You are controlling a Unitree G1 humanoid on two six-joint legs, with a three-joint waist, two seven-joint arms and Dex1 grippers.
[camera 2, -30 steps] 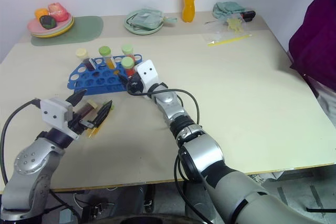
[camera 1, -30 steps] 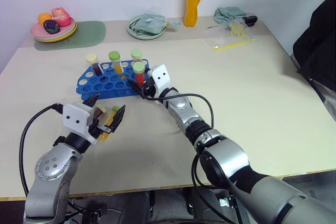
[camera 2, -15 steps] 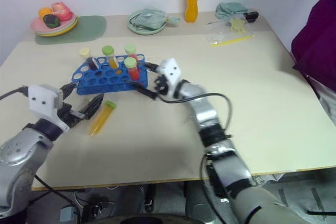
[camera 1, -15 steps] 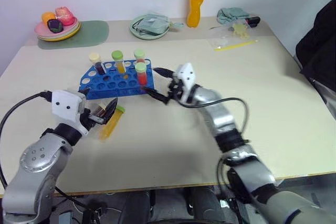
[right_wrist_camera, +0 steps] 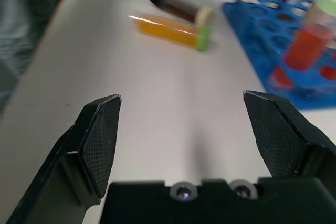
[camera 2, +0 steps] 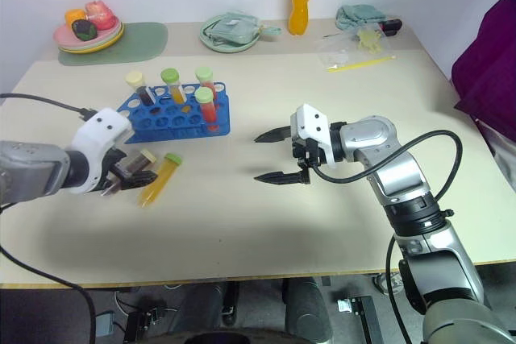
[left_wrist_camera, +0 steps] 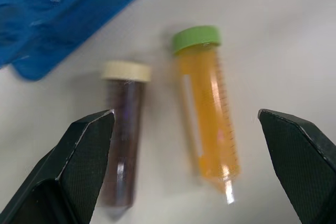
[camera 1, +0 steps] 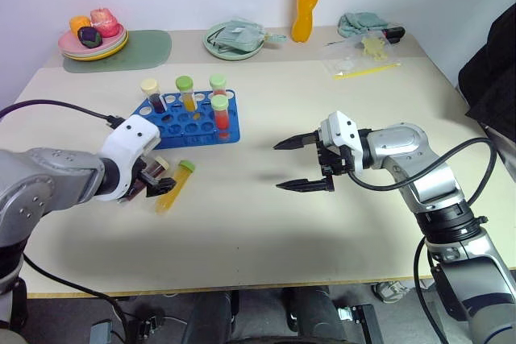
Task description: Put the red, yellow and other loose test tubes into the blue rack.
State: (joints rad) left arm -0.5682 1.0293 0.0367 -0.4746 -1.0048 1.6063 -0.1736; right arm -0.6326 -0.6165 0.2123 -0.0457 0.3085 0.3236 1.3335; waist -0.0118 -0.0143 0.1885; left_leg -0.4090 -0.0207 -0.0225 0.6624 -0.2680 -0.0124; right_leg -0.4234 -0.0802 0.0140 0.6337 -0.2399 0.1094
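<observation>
Right tool (camera 1: 301, 165) withdrawn; brown tube (camera 1: 155, 173) half-hidden.

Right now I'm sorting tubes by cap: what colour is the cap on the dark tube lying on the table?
Cream, clearest in the left wrist view: dark tube.

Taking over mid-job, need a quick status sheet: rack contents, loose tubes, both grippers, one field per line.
rack: blue rack, four capped tubes standing in it, a red one at the front
loose tubes: orange tube and dark tube lying side by side on the table, in front of the rack
left gripper: open, empty, fingers spread either side of both loose tubes
right gripper: open, empty, away from the rack
</observation>
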